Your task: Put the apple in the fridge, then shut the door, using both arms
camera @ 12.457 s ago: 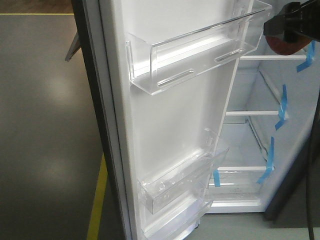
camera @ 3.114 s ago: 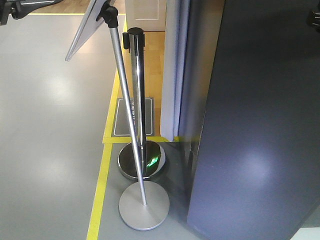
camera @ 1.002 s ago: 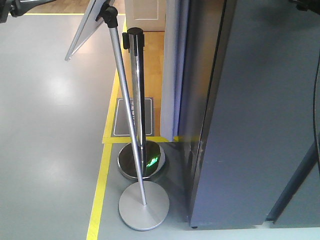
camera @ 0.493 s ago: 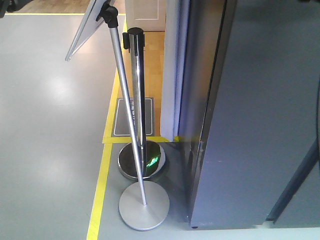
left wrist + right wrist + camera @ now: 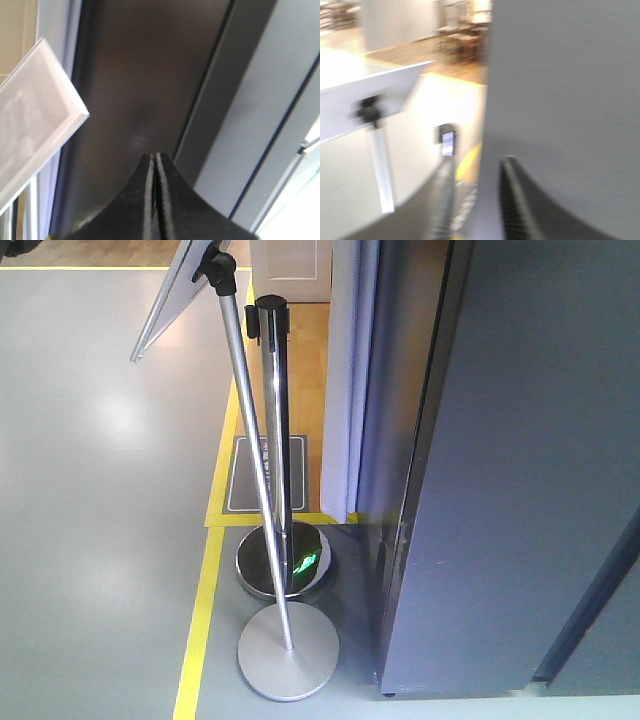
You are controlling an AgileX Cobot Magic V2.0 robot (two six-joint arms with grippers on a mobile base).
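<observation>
A: Where is the small red apple sitting?

B: Nowhere showing; the tall dark grey door [image 5: 530, 460] is lying shut against the tall dark grey fridge [image 5: 402, 410], so I'm guessing it's resting inside.

A: What's worrying you?

B: The left pincer [image 5: 156, 156], pressed together and empty, is hanging near the slanted white sign panel [image 5: 30, 125]; the right pincer [image 5: 478, 164], jaws apart and gripping nothing, is hovering by the door. A careless swing outward is risking a knock on the chrome barrier post [image 5: 272, 440].
</observation>
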